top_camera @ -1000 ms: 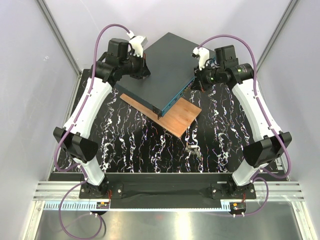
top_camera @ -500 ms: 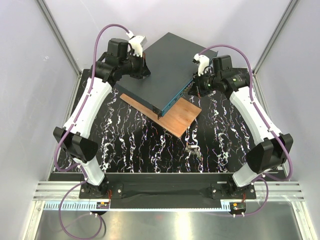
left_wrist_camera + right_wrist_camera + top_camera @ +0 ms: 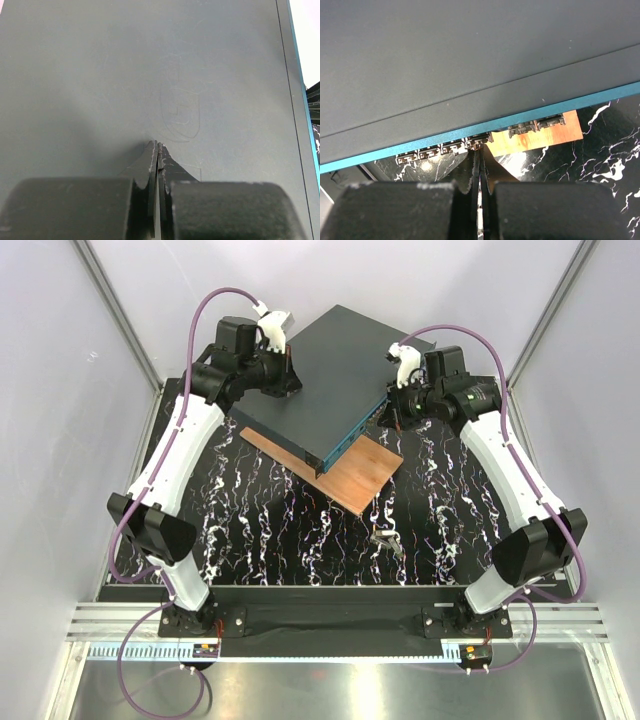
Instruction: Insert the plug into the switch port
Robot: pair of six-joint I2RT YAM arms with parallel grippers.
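Two grippers, fingers pressed together, nothing held. Left gripper tips over switch top, slightly left of centre. Right gripper tips at port row on teal front face. Switch rests partly on wooden board.

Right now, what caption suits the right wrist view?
Shut right gripper close to the switch ports, board beneath.
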